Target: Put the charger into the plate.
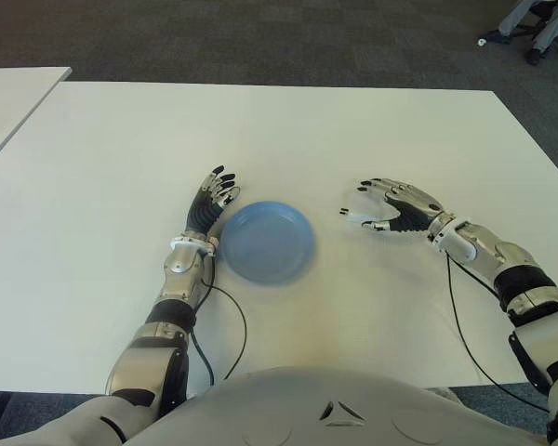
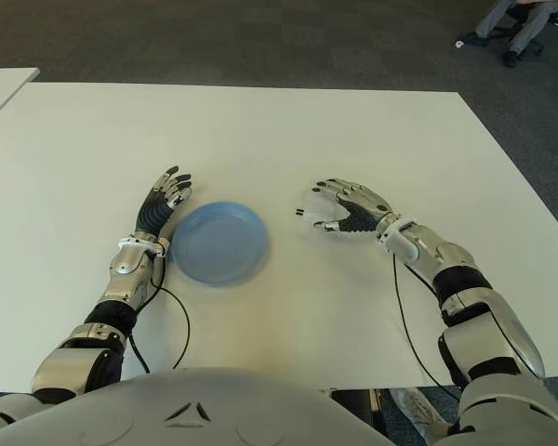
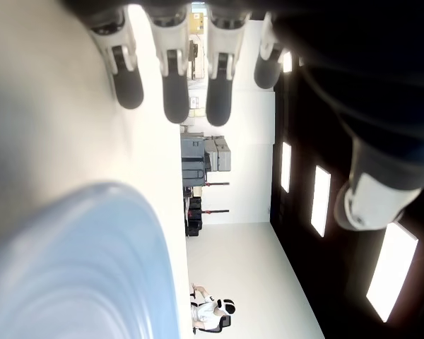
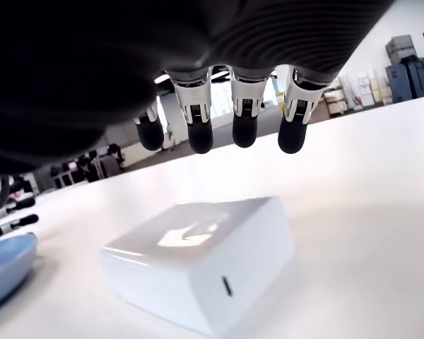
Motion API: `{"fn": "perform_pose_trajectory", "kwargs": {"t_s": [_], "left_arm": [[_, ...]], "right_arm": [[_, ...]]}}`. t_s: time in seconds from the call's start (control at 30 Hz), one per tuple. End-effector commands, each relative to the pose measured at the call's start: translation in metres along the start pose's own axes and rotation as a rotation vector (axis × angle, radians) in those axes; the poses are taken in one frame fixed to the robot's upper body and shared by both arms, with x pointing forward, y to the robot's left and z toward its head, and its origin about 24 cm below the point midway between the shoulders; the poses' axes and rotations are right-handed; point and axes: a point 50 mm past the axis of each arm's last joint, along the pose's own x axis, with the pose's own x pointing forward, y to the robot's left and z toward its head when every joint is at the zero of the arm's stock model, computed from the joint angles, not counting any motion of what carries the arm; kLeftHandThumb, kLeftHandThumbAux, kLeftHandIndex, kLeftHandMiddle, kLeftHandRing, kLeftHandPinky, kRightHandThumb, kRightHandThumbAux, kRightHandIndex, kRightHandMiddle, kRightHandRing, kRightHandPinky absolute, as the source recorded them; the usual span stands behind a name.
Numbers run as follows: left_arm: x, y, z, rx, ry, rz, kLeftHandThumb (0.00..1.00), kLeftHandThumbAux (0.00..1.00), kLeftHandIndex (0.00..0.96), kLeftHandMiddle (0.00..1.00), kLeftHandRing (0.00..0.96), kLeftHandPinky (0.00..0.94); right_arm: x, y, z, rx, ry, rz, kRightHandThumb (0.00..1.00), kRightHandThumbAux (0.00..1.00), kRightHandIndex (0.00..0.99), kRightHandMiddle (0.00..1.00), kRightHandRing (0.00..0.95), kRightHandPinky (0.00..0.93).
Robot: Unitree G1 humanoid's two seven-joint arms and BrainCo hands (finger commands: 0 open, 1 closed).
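A white block charger (image 4: 205, 268) lies flat on the white table (image 1: 260, 130), right of the blue plate (image 1: 293, 228), which holds nothing. My right hand (image 1: 367, 200) hovers palm-down just over the charger (image 1: 376, 223). Its fingers (image 4: 244, 131) are spread above the top face without touching it. My left hand (image 1: 219, 186) shows against the plate's left rim, with its fingers (image 3: 175, 99) slightly curled and holding nothing. In the left wrist view the plate (image 3: 78, 275) fills the near corner.
A second white table (image 1: 9, 93) stands off to the left across a gap. A chair base (image 1: 538, 28) sits on the dark carpet at the far right. Black cables (image 1: 232, 325) trail from both wrists toward my body.
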Motion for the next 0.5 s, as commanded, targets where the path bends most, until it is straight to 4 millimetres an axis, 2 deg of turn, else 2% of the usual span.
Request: {"fn": "perform_pose_trajectory", "kwargs": {"t_s": [0.03, 0.5], "left_arm": [[-0.0177, -0.0017, -0.0291, -0.016, 0.155, -0.004, 0.0, 0.555, 0.071, 0.187, 0.175, 0.167], [-0.0171, -0.0035, -0.0291, -0.015, 0.157, -0.02, 0.0, 0.547, 0.063, 0.181, 0.167, 0.156]], "right_arm": [[0.0001, 0.0016, 0.0041, 0.034, 0.012, -0.001, 0.302, 0.156, 0.0, 0.0, 0.0, 0.0], [0.0028, -0.0001, 0.007, 0.076, 0.007, -0.001, 0.328, 0.137, 0.0, 0.0, 0.0, 0.0]]}}
